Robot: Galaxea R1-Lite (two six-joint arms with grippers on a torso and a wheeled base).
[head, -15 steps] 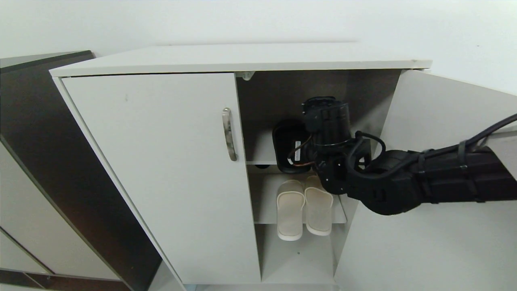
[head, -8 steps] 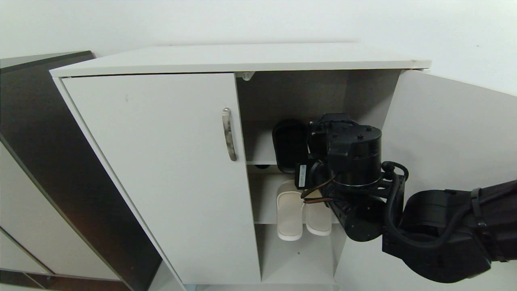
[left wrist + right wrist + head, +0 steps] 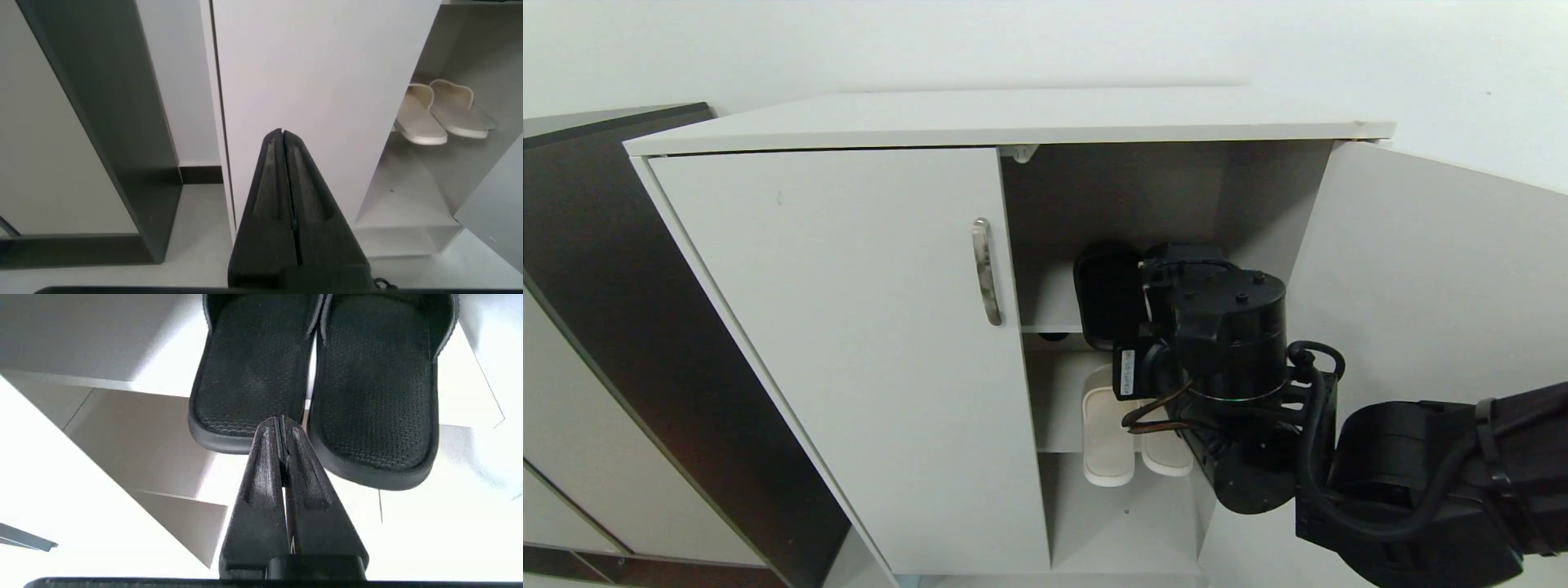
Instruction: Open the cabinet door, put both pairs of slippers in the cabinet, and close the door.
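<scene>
**Black pair on the upper shelf, right tool closed at its heels**

Head view: the right arm (image 3: 1405, 465) comes in from the lower right. Its wrist is bent upward in front of the open half of the white cabinet (image 3: 1013, 114), and the wrist housing covers much of the opening. The left door (image 3: 849, 327), with its metal handle (image 3: 985, 271), is shut, and the right door (image 3: 1421, 286) stands swung wide. The black slippers (image 3: 1104, 294) lie on the upper shelf, partly hidden behind the wrist. The white slippers (image 3: 1107, 445) sit side by side on the shelf below, their heels hanging slightly over its front edge. Both pairs lie with their long axes front to back, heels toward the opening. A dark-framed cabinet stands beside the white one on the left.

Left wrist view: the left tool (image 3: 282, 135) is pressed closed with nothing in it. It is held low outside the cabinet and aims at the closed door. The white pair shows off to one side on its shelf, soles down, toes pointing into the cabinet.

Right wrist view: the right tool (image 3: 283, 422) is also closed and grips nothing. Its tip is at the heel end of the black pair, close to the gap between the two slippers. Whether it touches a heel cannot be told. The two slippers lie flat and parallel with their textured footbeds up and their heels at the front edge of the white shelf.
</scene>
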